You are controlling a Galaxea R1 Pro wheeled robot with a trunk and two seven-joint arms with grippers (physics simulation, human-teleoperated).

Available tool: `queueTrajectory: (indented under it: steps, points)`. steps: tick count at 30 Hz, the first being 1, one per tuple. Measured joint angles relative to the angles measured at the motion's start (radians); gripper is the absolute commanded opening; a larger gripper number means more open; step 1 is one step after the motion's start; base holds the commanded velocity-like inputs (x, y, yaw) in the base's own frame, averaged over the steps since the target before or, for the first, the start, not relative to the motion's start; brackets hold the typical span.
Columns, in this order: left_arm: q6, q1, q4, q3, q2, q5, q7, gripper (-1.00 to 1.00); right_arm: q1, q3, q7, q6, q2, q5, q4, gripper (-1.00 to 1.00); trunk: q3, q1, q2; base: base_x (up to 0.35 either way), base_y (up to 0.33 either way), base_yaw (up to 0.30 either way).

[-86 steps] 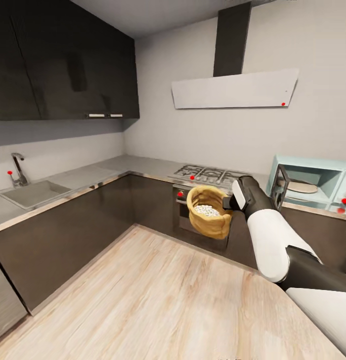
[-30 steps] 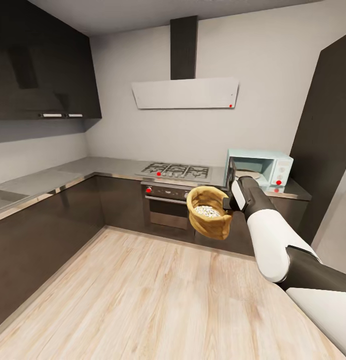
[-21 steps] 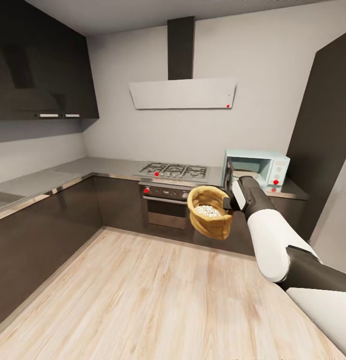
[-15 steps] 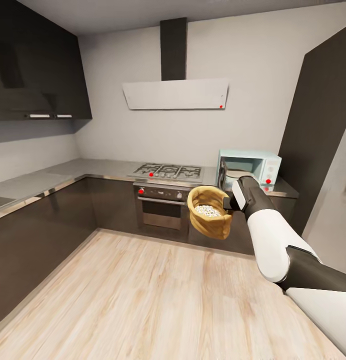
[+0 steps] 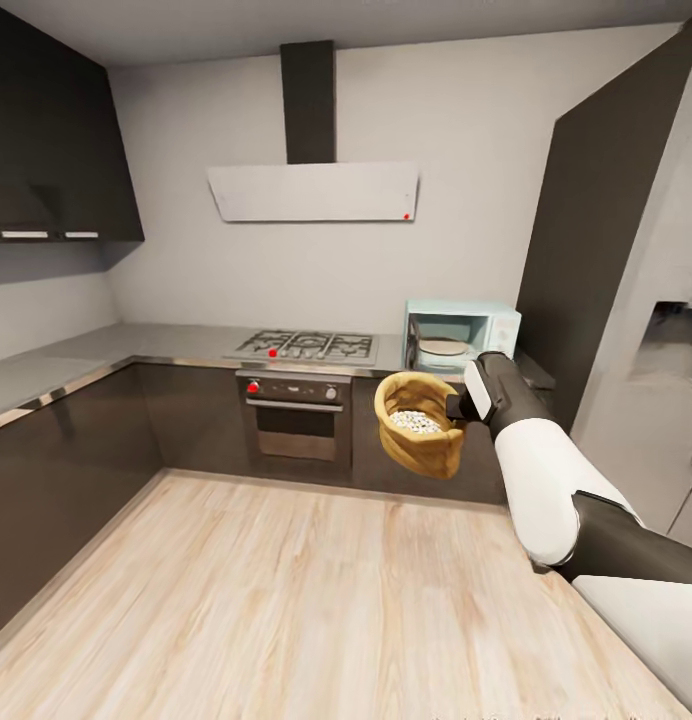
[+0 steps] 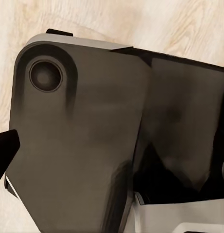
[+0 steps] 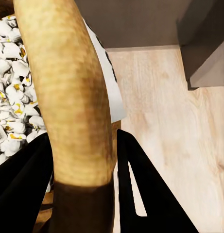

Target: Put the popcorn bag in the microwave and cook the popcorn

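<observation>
Head view, from left to right: the grey countertop (image 5: 176, 340) runs along the dark cabinets to the gas hob (image 5: 304, 346), with the built-in oven (image 5: 295, 416) below it; past the hob stands the mint-blue microwave (image 5: 464, 338), its door apparently swung open, though at this range that is hard to confirm. In front of it the right gripper (image 5: 453, 405) holds the popcorn bag (image 5: 419, 423) by its rolled rim, upright and off the floor, well apart from the microwave. The popcorn (image 5: 417, 421) lies heaped inside. The right wrist view shows the dark fingers (image 7: 136, 184) clamped either side of the tan rim (image 7: 73, 97). The left wrist view gives dark robot housing over the wooden floor (image 6: 141, 22); the left gripper's state cannot be told.

The risk lies in the approach: held by one side of a soft rim, the bag could tilt and spill kernels, or catch the door edge or the cavity frame on entry.
</observation>
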Motion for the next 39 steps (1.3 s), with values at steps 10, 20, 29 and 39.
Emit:
queueTrajectory:
  steps: [10, 20, 29, 39]
  points:
    - [0.0, 0.001, 0.0, 0.0, 0.0, 0.0, 0.0, 1.0, 0.0, 0.0, 0.0, 0.0, -0.001, 0.0, 0.0, -1.0, 0.005, 0.0, 0.0, 0.0, 0.0, -0.227]
    - [0.0, 0.0, 0.0, 0.0, 0.0, 0.0, 0.0, 1.0, 0.0, 0.0, -0.001, 0.0, -0.002, 0.001, -0.001, -1.0, 0.01, 0.0, 0.0, 0.0, 0.0, -0.228]
    - [0.0, 0.0, 0.0, 0.0, 0.0, 0.0, 0.0, 1.0, 0.0, 0.001, -0.001, -0.001, 0.0, 0.002, 0.0, -1.0, 0.013, 0.0, 0.0, 0.0, 0.0, -0.153]
    - [0.0, 0.0, 0.001, 0.0, 0.0, 0.0, 0.0, 1.0, 0.0, 0.0, 0.004, -0.001, 0.0, 0.001, 0.002, -1.0, 0.013, 0.0, 0.0, 0.0, 0.0, -0.002]
